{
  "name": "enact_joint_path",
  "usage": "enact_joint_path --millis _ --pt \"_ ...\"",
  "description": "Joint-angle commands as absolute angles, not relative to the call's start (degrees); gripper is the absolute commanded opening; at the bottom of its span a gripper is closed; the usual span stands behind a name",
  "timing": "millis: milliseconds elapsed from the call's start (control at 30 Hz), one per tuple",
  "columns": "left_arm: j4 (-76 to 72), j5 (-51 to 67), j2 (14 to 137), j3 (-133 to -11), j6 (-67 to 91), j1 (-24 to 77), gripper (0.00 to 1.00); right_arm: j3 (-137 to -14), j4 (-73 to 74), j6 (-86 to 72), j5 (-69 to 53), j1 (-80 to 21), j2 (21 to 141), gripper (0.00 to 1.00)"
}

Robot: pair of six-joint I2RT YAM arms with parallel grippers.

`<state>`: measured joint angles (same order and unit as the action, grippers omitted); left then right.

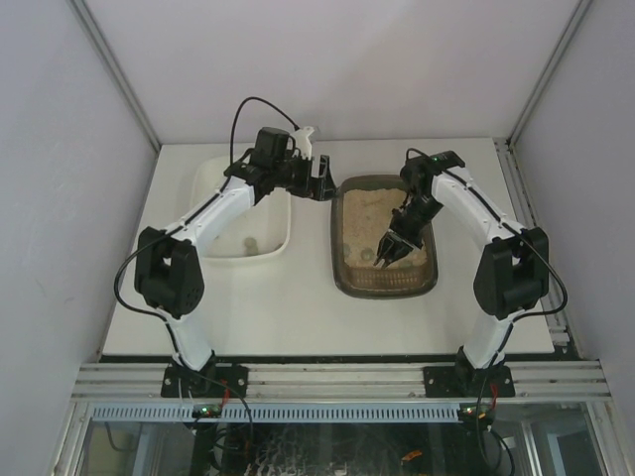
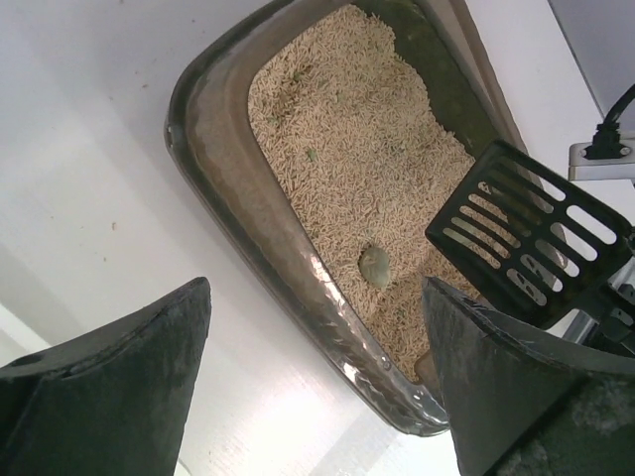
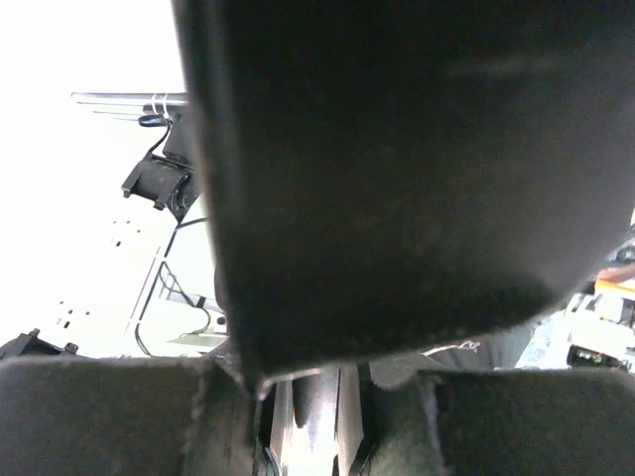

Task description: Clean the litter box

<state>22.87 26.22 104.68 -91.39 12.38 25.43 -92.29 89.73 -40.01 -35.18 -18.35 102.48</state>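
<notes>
**Scoop over the litter, one clump to lift**

R gripper point(image 1: 389, 253) is clamped tight on the black slotted scoop point(image 2: 531, 248) (its own cam shows little but a dark surface filling the view). The scoop blade hangs low over the litter; can't tell if it touches. Close to the blade edge, a greenish-grey clump point(image 2: 374, 266) lies on the grains, near the box wall. The litter box point(image 1: 342, 273) sits centre-right on the table point(image 1: 298, 307), just beside the white tub point(image 1: 213, 174), which has a small lump point(image 1: 250, 241) in it. L gripper point(image 1: 320, 184) has its jaws wide apart w/ nothing in them, up by the gap between tub & box.

Step in hand looks like scooping that clump. To do it well:
- Dip the leading edge into the litter short of the clump.
- Slide under at a shallow angle, w/o ramming the wall.
- Lift level & let loose grains sift thru the slots before heading tub-ward.
- The L arm sits close to that path, so give it room.
</notes>
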Motion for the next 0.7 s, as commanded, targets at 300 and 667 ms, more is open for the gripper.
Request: enact_joint_path --millis 300,667 --pt "19.49 30.41 100.70 -90.44 11.52 24.26 0.89 -85.97 91.40 -39.57 -39.30 -21.26 102.70 0.00" --pt "20.78 32.76 101.47 -91.04 10.77 22.74 0.89 -90.74 91.57 -38.05 -40.65 -23.30 112.04 0.00"
